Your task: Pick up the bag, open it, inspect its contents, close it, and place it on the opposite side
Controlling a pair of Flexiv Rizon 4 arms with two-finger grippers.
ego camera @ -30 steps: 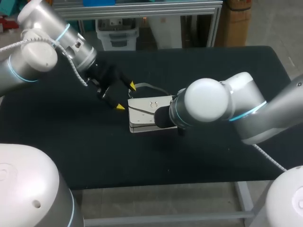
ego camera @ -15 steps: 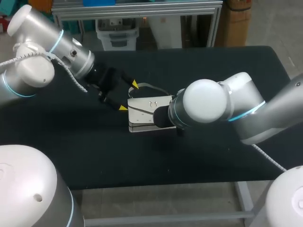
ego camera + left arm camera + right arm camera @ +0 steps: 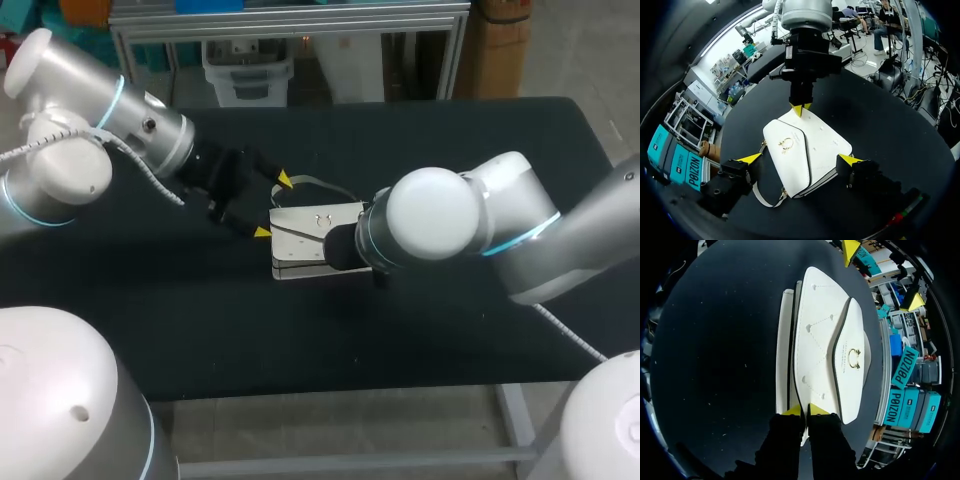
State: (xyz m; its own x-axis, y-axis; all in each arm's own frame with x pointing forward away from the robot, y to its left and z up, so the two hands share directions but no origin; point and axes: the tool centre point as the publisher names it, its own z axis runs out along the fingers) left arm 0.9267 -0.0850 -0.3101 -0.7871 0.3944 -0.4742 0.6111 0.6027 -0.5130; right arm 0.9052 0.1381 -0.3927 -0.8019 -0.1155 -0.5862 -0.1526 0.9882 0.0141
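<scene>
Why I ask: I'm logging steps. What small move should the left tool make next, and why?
Probably ease the left tool a little forward and close it. It stands open, flanking the near end of the white bag, which lies flat on the table with its flap shut, while the right tool appears to pinch the far end.

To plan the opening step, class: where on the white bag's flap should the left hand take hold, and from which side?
Probably the flap, by its free curved edge beside the gold clasp: it lies flat on the white bag, so one finger must slip under that edge. Come from above at the left hand's end, since the right hand pinches the far end.
</scene>
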